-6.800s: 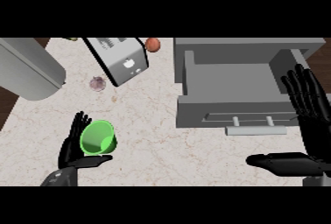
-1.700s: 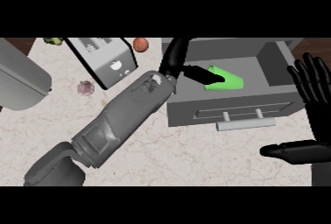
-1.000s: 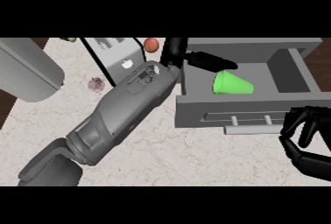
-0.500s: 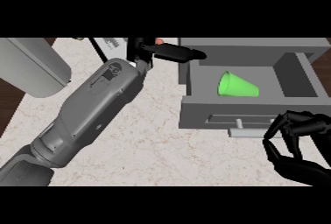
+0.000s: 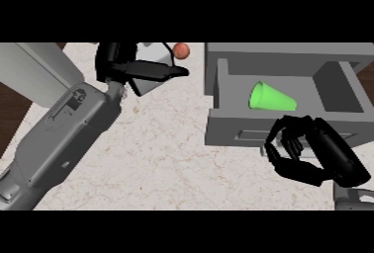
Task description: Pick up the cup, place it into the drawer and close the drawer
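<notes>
A green cup (image 5: 270, 97) lies on its side inside the open grey drawer (image 5: 337, 91), toward its left half. My right hand (image 5: 306, 153) sits at the drawer's front panel, fingers curled over the spot where the handle is, which is hidden. My left hand (image 5: 139, 69) hovers above the counter left of the drawer, thumb stretched out toward the drawer and holding nothing. Its grey forearm (image 5: 62, 133) crosses the counter's left side.
A grey appliance (image 5: 36, 69) stands at the far left. A white flat object (image 5: 157, 54) and a small red-orange item (image 5: 181, 50) lie behind my left hand. The marble counter (image 5: 161, 163) stretches between the arms.
The left hand has released the cup in the drawer and drawn back to the left. The right hand has come down and curled at the drawer's front.
</notes>
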Robot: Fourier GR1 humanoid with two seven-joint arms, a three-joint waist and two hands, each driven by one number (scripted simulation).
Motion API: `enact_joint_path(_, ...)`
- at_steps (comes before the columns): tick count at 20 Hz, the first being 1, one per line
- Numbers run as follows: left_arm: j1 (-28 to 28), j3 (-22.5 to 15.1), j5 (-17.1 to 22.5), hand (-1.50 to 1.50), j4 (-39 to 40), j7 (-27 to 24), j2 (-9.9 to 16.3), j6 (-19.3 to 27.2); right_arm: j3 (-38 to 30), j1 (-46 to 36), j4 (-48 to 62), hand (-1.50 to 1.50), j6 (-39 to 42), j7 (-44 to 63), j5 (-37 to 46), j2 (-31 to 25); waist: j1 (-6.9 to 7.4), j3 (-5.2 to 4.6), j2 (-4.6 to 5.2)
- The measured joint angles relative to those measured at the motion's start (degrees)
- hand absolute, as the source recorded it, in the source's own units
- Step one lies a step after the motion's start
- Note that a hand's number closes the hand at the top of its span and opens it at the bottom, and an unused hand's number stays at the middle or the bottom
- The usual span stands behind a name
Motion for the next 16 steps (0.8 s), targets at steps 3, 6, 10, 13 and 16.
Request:
enact_joint_path(3, 3.72, 1.05, 0.43, -1.5, -2.95, -0.26, 2.34, -1.58, 2.93, -3.28, 5.41, 1.5, -1.78, -0.5, 6.95, -0.83, 0.54, -0.01, 0.12)
enact_joint_path(6, 7.55, 2.03, 0.74, -1.5, -5.62, -0.44, 4.33, -2.86, 5.95, -5.53, 11.62, 1.5, -4.43, -2.15, 13.59, -1.31, 0.61, -0.01, 0.22)
enact_joint_path(10, 12.42, 4.24, 1.47, -1.5, -9.71, -0.65, 7.85, -5.43, 8.96, -9.46, 21.74, 1.5, -9.91, -4.41, 21.25, 0.01, 0.66, 0.02, 0.33)
enact_joint_path(13, 16.27, 5.58, 1.68, -1.5, -12.6, -1.01, 9.21, -6.84, 8.51, -14.08, 31.95, 1.5, -13.53, -7.54, 24.0, 0.96, 0.52, 0.04, 0.41)
enact_joint_path(16, 19.15, 7.43, 1.77, -1.5, -13.78, -1.12, 10.56, -8.83, 7.5, -19.45, 42.16, 1.5, -16.97, -9.44, 25.83, 3.27, 0.24, 0.04, 0.5)
